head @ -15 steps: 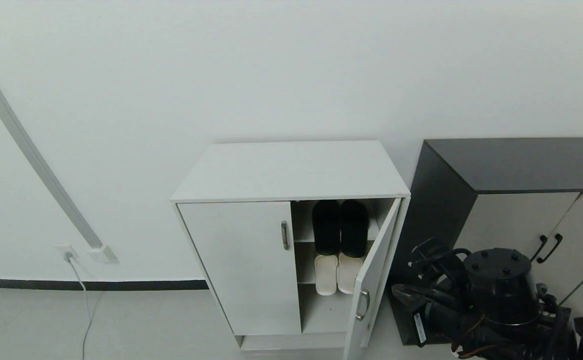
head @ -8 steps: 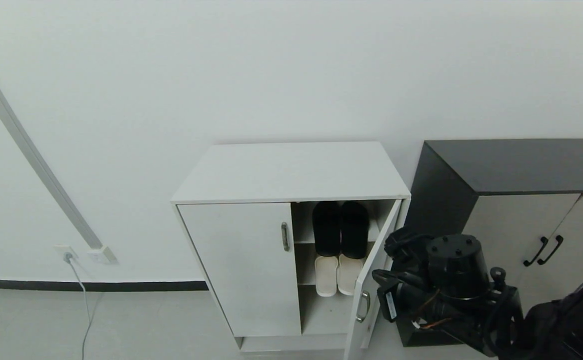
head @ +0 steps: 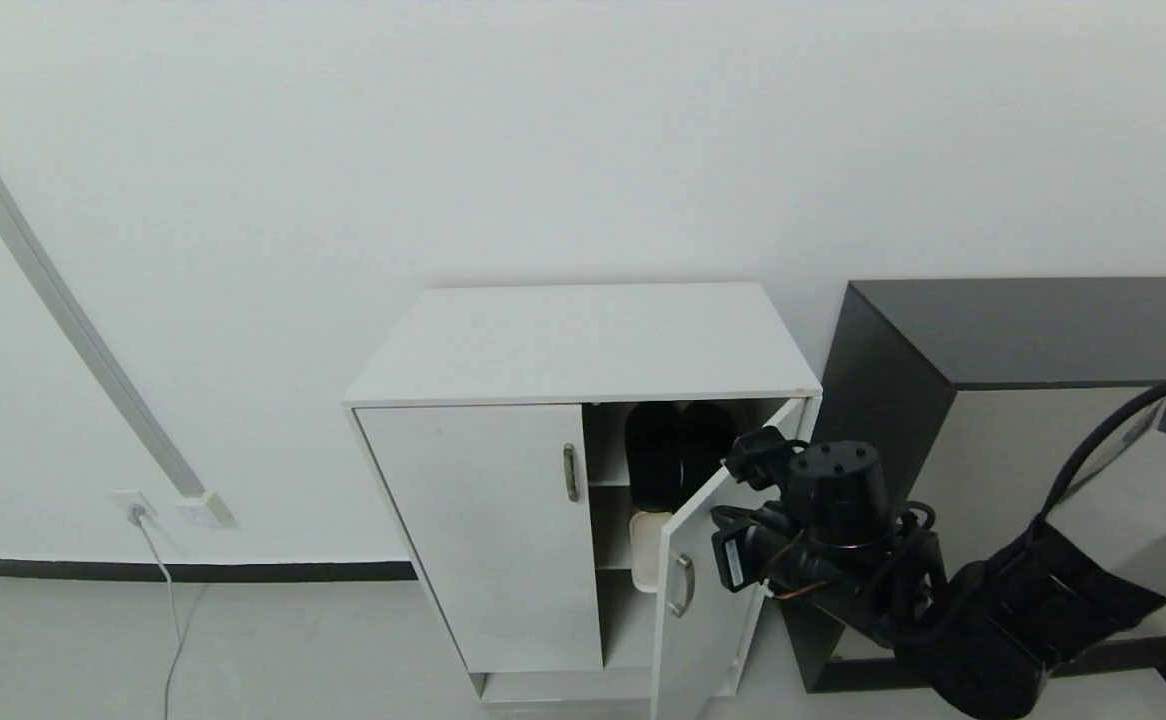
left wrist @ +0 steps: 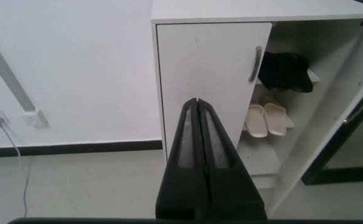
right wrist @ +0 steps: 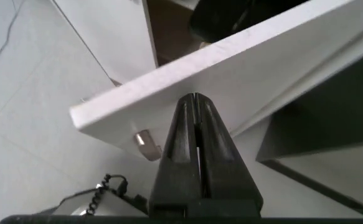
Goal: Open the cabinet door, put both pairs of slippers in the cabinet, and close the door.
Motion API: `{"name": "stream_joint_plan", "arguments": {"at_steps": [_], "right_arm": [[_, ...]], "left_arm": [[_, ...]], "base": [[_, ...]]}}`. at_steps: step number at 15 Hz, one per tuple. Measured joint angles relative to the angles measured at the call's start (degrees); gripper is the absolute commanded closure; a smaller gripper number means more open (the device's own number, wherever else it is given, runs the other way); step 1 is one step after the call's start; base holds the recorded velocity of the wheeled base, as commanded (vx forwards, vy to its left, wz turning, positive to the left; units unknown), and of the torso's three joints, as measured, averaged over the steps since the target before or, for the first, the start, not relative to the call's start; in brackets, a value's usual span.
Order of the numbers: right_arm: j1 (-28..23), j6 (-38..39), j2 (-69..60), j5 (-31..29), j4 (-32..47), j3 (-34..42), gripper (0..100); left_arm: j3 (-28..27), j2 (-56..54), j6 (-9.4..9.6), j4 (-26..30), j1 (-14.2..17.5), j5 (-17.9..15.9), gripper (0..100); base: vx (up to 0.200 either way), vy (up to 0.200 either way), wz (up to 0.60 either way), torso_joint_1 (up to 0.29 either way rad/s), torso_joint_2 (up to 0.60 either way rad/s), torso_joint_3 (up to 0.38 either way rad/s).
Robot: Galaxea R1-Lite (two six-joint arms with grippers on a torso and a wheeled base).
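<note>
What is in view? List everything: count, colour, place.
white cabinet: 1, white, against the wall
left door: 1, white, shut
right door: 1, white, part open
black slippers: 1 pair, black, upper shelf
white slippers: 1 pair, white, shelf below
dark cabinet: 1, dark, right of the white cabinet
wall socket: 1, white, low on the wall, left
conduit: 1, grey, slanting down the wall
right gripper: 1, black, shut, at the right door's outer face
left gripper: 1, black, shut, facing the cabinet, apart from it
</note>
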Motion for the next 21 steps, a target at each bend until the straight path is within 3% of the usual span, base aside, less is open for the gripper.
{"name": "stream_joint_plan", "arguments": {"at_steps": [21], "right_arm": [[-6.29, -0.15, 17.99, 0.24, -1.83, -23.93, 100]], "left_arm": [[0.0, 0.0, 0.06, 0.0, 0.0, 0.0, 100]], "base": [[0.0, 0.0, 0.0, 0.0, 0.0, 0.0]]}}
